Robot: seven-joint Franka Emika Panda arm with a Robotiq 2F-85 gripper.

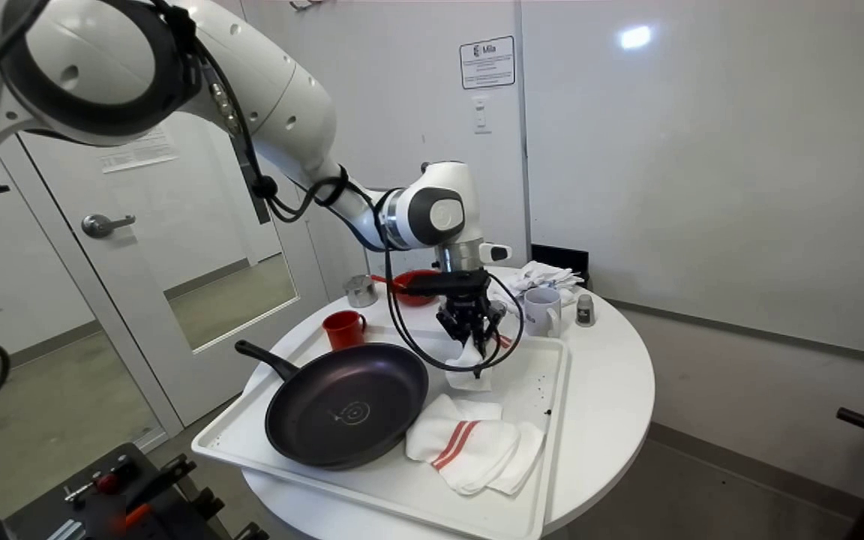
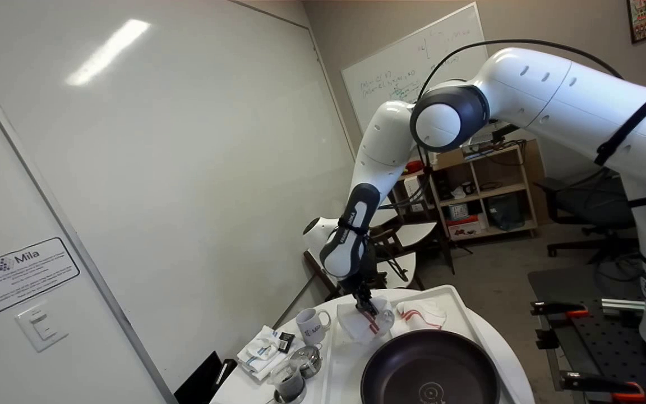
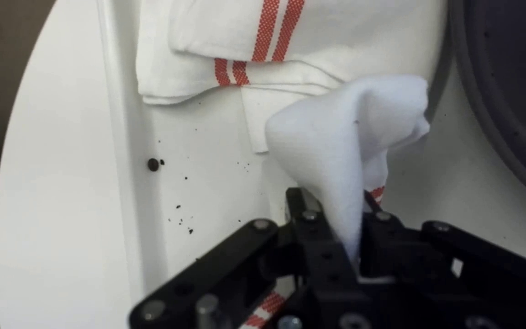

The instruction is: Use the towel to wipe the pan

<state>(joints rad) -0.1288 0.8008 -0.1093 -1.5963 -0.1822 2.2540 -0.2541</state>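
In an exterior view, just right of centre, we see a black two-fingered gripper (image 1: 478,361) pointing down, its jaws closed on a small white cloth towel (image 1: 469,381) with thin red stripes. The towel hangs crumpled below the fingertips over a white rectangular tray (image 1: 526,375); we cannot tell whether it touches. To its left, near but apart, lies a large round black frying pan (image 1: 346,401) with a long straight handle aimed at the upper left. Below the towel in the frame is a larger folded white cloth (image 1: 469,450) with paired red stripes.

In an exterior view, at the lower middle of the frame, the gripper pinches the towel, which spreads out beside the fingertips, its red stripes facing us. The frying pan lies to its lower right, cut off by the bottom edge; a white mug (image 2: 312,328) with lettering stands to its left.

In the wrist view, the gripper comes in from the bottom, the towel clamped between its fingers. Plain white fabric rises past them in a soft fold bending right, with a scrap of red stripe showing. We find the larger cloth at the top, the frying pan's dark rim at the right edge, and dark specks (image 3: 153,164) on the tray at left.
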